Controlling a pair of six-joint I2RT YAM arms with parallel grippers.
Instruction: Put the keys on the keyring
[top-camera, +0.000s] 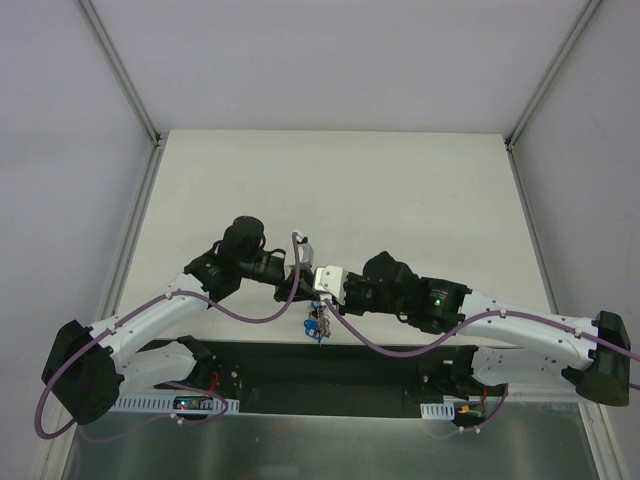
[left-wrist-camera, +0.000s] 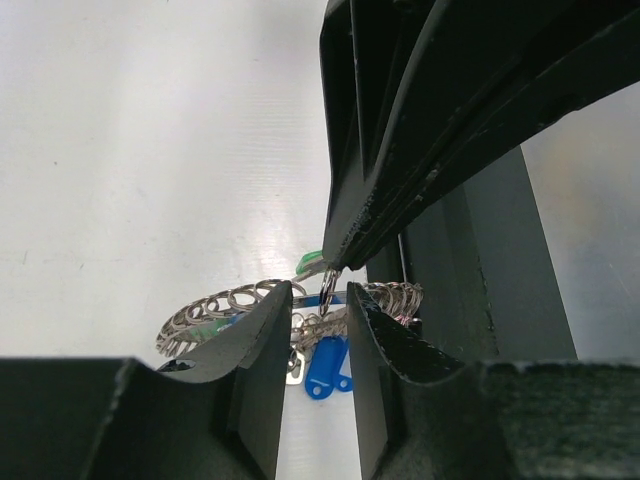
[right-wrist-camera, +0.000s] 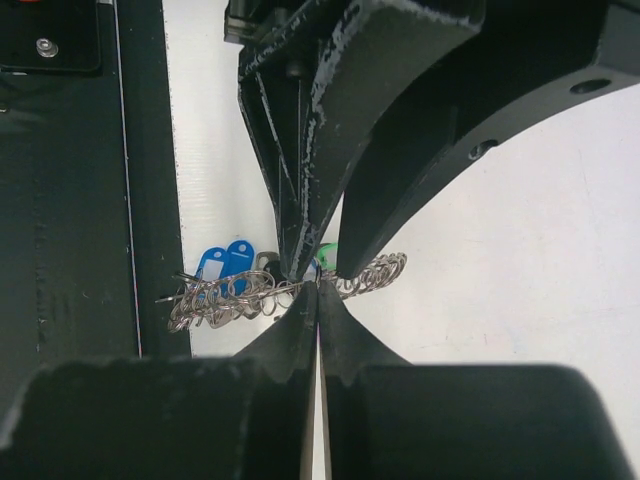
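The keyring (left-wrist-camera: 215, 305) is a loose band of small linked metal rings; it also shows in the right wrist view (right-wrist-camera: 225, 295). Blue key heads (left-wrist-camera: 325, 365) (right-wrist-camera: 225, 262) hang under it, and a green head (left-wrist-camera: 308, 263) (right-wrist-camera: 326, 250) sits at its far side. In the top view the bunch (top-camera: 316, 325) hangs below where both grippers meet. My right gripper (right-wrist-camera: 317, 292) (left-wrist-camera: 335, 262) is shut on a small split ring (left-wrist-camera: 328, 285) at the band. My left gripper (left-wrist-camera: 320, 300) has its fingers apart, straddling that ring, with the tips at the band. I cannot tell whether the green key is joined to the pinched ring.
A black base plate (top-camera: 330, 365) runs along the near edge under the bunch, also seen in the right wrist view (right-wrist-camera: 70, 200). The white table (top-camera: 400, 190) stretches behind. Metal frame rails (top-camera: 135, 210) and grey walls bound both sides.
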